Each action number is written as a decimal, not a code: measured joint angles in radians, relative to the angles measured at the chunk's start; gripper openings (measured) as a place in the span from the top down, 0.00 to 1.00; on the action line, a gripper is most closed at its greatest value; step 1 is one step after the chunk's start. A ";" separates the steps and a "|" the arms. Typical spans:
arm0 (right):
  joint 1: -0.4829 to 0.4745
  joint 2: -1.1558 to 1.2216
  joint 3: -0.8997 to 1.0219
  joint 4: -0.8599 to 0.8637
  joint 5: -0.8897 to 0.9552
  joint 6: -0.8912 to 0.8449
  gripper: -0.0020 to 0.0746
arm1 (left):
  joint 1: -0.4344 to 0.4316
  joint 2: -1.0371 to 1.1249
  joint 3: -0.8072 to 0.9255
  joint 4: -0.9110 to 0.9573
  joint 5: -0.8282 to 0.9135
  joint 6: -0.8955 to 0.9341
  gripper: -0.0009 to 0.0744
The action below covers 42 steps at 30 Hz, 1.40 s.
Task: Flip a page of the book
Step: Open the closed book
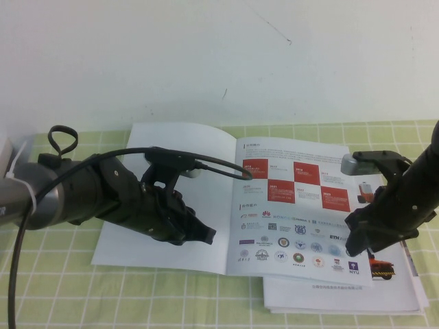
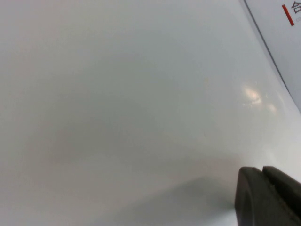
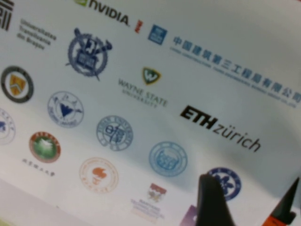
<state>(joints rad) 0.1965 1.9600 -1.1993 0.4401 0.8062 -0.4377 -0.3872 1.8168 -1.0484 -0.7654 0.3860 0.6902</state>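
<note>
The book (image 1: 180,147) lies open on the table. Its left leaf is blank white. The page (image 1: 295,212), with red squares above rows of logos, lies flat on the right side. My left gripper (image 1: 208,236) is shut and empty, low over the blank leaf near the spine; in the left wrist view its tips (image 2: 270,197) sit close to the white paper. My right gripper (image 1: 357,252) is open over the page's lower right corner. In the right wrist view the gripper (image 3: 249,202) has its fingers (image 3: 214,202) spread above the logos.
A green checked cloth (image 1: 55,288) covers the table, with a white wall behind. Leaves showing an orange truck (image 1: 381,269) stick out below the page at the lower right. A black cable (image 1: 206,164) arcs over the left arm.
</note>
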 joint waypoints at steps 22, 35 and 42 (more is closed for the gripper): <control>0.000 0.002 -0.004 0.104 -0.025 -0.050 0.47 | 0.000 0.000 0.000 -0.002 0.000 0.000 0.99; -0.010 0.041 -0.016 0.140 -0.015 -0.065 0.61 | 0.000 0.000 0.000 -0.002 0.000 0.012 0.99; -0.008 0.063 -0.014 0.300 0.003 -0.188 0.72 | 0.000 0.000 0.000 -0.002 0.000 0.023 0.99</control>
<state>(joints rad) 0.1883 2.0227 -1.2135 0.7398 0.8093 -0.6261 -0.3872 1.8168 -1.0484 -0.7678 0.3860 0.7127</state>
